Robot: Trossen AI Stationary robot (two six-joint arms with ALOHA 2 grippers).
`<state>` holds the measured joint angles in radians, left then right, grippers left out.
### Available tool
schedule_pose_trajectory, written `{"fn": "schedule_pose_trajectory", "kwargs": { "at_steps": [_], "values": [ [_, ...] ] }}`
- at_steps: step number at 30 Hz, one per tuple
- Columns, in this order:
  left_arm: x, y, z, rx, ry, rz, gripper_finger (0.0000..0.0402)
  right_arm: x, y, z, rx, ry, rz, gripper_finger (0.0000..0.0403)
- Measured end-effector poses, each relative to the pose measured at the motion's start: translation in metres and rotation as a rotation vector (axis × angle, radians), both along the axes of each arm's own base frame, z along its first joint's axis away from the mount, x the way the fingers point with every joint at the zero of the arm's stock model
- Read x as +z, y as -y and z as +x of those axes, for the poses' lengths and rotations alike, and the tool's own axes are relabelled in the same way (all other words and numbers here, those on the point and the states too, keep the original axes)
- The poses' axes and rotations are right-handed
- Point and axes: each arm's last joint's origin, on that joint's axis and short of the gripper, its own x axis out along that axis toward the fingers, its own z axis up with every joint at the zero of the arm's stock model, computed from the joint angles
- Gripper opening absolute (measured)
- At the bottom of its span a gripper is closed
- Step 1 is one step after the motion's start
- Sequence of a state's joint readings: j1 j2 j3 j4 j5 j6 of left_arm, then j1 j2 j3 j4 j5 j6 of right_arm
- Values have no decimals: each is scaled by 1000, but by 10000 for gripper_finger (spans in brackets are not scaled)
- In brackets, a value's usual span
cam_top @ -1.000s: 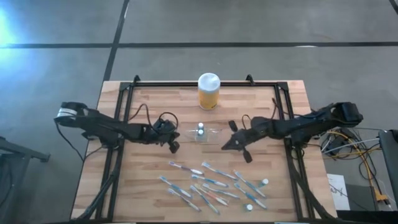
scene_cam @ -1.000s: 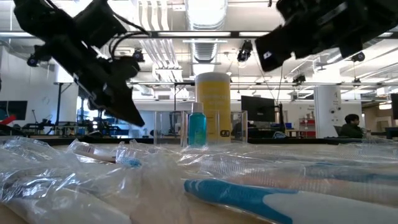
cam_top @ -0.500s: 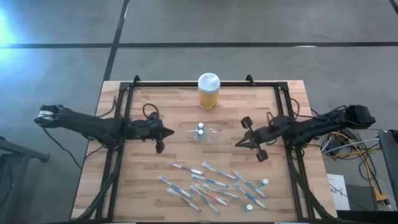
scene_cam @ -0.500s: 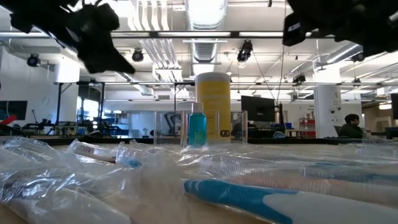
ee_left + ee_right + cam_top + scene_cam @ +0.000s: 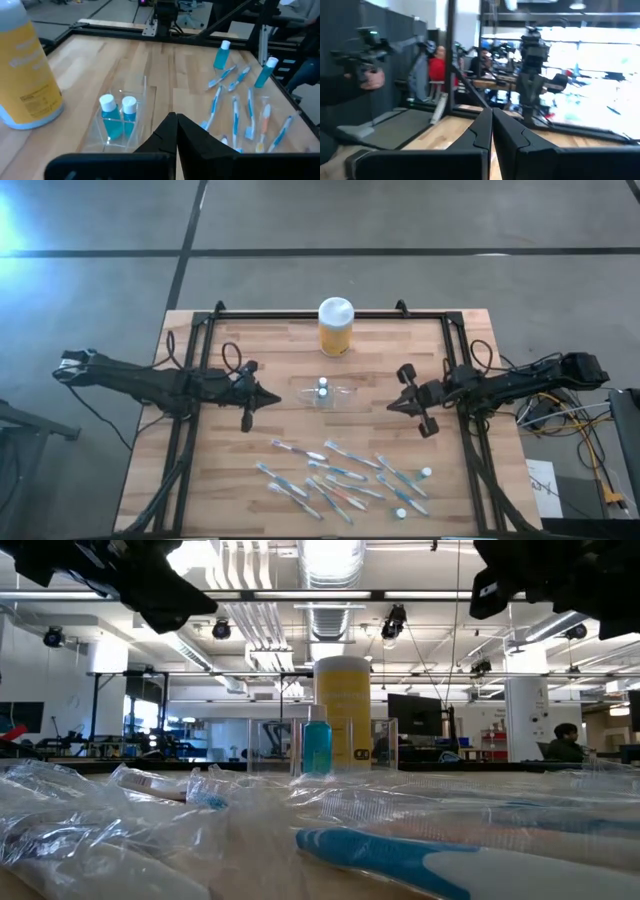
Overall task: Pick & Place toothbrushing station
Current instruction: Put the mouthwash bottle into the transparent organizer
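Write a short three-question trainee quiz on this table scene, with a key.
1. True or false: the clear holder has two small white-capped tubes standing in it.
2. Where does the yellow jar stand, seen from above? A) beyond the holder, near the table's far edge B) among the toothbrushes C) under the left gripper
3. Fill in: the toothbrushes lie loose on the ____, not in the holder.

Key
1. True.
2. A.
3. Table. The left gripper and the right gripper are both shut and empty, one on each side of the holder.
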<state>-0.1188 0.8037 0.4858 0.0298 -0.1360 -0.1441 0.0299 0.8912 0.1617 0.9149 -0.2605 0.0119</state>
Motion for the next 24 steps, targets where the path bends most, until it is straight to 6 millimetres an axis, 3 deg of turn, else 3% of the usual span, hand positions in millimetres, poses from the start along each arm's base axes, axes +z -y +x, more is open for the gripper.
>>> {"fn": "schedule_pose_trajectory", "kwargs": {
  "at_steps": [18, 24],
  "values": [
    [0, -1, 0, 18, 2, 20, 10, -1, 1, 2, -28, -50, 39, 8],
    [0, -1, 0, 18, 2, 20, 9, -4, 4, 4, -128, -73, 63, 8]
  ]
}}
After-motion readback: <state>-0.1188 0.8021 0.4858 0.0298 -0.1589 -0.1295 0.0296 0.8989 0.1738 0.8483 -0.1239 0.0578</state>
